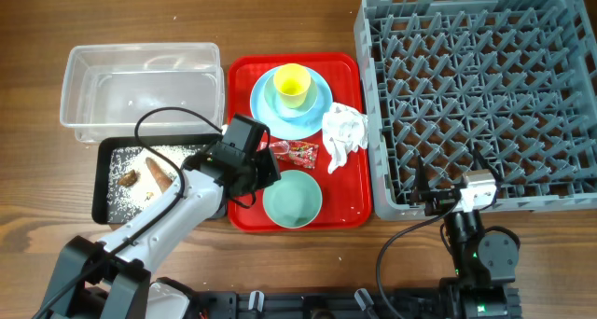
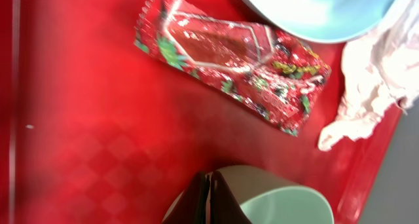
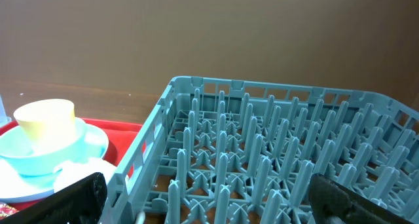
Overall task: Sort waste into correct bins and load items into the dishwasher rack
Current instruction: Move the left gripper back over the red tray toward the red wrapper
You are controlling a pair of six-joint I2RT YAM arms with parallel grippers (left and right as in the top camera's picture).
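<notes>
My left gripper (image 2: 208,179) (image 1: 268,168) is shut with nothing in it, low over the red tray, between the red printed wrapper (image 2: 232,60) (image 1: 301,152) and the mint-green bowl (image 2: 281,204) (image 1: 292,199). A crumpled white napkin (image 1: 343,132) (image 2: 376,73) lies to the right of the wrapper. The yellow cup (image 1: 292,84) (image 3: 47,119) stands in a light blue bowl (image 3: 39,160) on a light blue plate (image 1: 266,104). My right gripper (image 3: 216,211) (image 1: 450,194) hangs wide open at the front edge of the grey dishwasher rack (image 1: 485,95) (image 3: 262,152).
The red tray (image 1: 244,86) sits between the bins and the rack. A clear tub (image 1: 140,81) stands at the back left. In front of it, the black tray (image 1: 101,184) holds loose rice (image 1: 126,165) and a brown food piece (image 1: 157,173). A black cable loops above my left arm.
</notes>
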